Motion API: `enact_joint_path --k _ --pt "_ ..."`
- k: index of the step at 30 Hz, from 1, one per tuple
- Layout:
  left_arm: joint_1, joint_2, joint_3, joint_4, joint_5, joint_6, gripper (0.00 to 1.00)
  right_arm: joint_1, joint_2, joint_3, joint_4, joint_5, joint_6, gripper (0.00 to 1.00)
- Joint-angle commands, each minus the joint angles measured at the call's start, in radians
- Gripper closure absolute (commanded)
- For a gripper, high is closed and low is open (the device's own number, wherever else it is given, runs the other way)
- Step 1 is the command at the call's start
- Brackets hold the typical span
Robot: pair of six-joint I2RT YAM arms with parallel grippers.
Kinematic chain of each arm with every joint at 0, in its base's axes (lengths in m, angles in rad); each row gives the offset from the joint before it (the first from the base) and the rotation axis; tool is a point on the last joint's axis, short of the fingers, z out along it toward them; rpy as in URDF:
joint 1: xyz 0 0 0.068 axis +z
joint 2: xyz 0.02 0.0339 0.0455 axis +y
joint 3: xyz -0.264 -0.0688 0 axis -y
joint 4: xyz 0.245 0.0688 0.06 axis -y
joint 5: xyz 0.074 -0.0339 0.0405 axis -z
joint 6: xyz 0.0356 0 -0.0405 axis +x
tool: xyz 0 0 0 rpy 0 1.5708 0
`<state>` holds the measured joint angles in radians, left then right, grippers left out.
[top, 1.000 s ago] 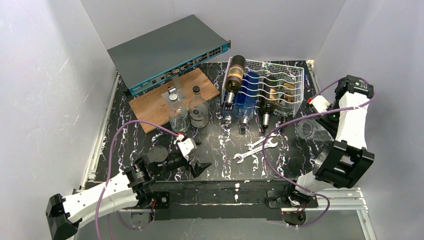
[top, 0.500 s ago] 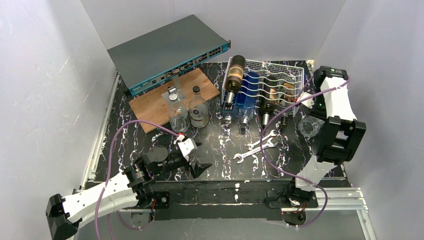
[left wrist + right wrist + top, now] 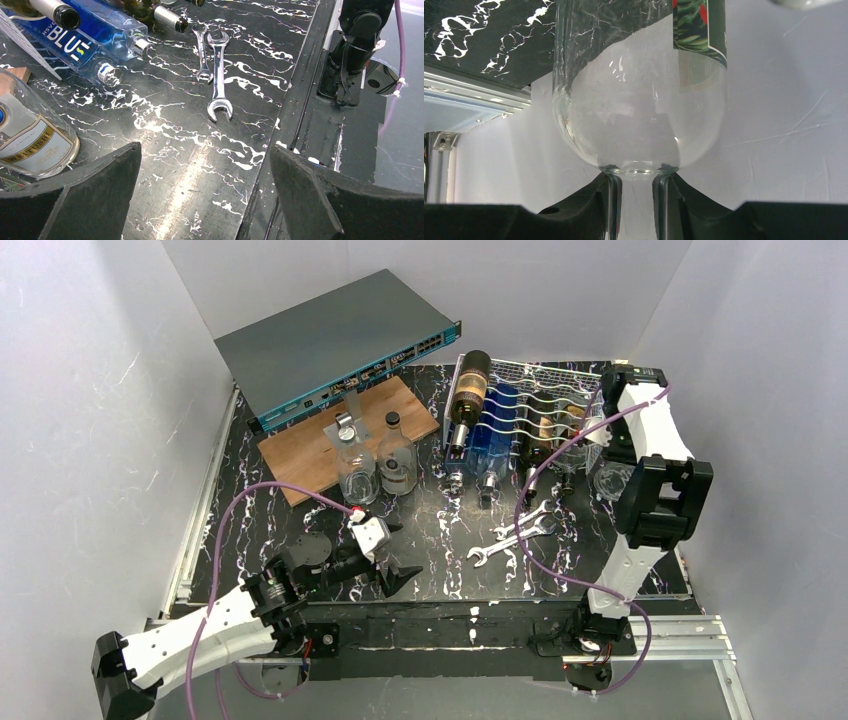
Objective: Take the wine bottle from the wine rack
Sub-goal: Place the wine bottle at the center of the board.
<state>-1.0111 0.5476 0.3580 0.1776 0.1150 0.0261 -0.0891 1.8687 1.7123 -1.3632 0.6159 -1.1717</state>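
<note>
1. From above, the wine rack sits at the far edge of the surface, right of the middle. A dark bottle, blue bottles and more dark ones lie in its cradles, necks pointing to the near edge. The right arm bends over the rack's right side. At its end is a clear wine bottle, outside the wire, just beside the rack's near right corner. Two wrenches lie in front of the rack. The left gripper sits by the near edge, left of the middle
2. In the left wrist view the jaws stand wide apart with nothing between them, only bare surface below. The wrenches and the blue bottles lie ahead, well apart from them. This arm seems to have no part in the job
3. In the right wrist view the right gripper is clamped on the wine bottle's neck, its fingers pinching just below the shoulder. The clear body with its leafy label swells away from the camera. I cannot tell whether its base rests on anything. To my eye the bottle is already out of the rack, so what remains is to carry it clear, set it down and let go
</note>
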Motion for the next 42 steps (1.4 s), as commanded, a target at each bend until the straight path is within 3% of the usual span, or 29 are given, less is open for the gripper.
enact_joint_path --k 1,6,16,22,31,37,42 --pt "-0.004 -0.016 0.024 -0.002 0.005 0.008 0.01 0.002 0.003 0.076 -0.057 0.165 -0.393 0.77" --pt "-0.004 -0.026 0.021 -0.005 0.003 0.006 0.01 0.002 0.02 0.088 -0.057 0.15 -0.368 0.6" --pt "-0.005 -0.029 0.024 -0.008 0.006 0.003 0.01 0.002 0.026 0.158 -0.056 0.058 -0.326 0.37" --pt "-0.004 -0.035 0.031 -0.013 0.01 0.003 0.01 0.002 0.027 0.175 -0.05 0.021 -0.298 0.35" --pt "-0.004 -0.054 0.049 -0.05 0.006 0.011 0.01 0.002 0.017 0.313 -0.056 -0.155 -0.234 0.27" --pt "-0.004 -0.008 0.126 -0.168 -0.015 0.004 0.01 0.002 -0.057 0.382 -0.024 -0.392 -0.15 0.24" --pt "-0.005 0.017 0.163 -0.209 -0.03 -0.067 0.01 0.002 -0.158 0.351 0.141 -0.623 -0.029 0.22"
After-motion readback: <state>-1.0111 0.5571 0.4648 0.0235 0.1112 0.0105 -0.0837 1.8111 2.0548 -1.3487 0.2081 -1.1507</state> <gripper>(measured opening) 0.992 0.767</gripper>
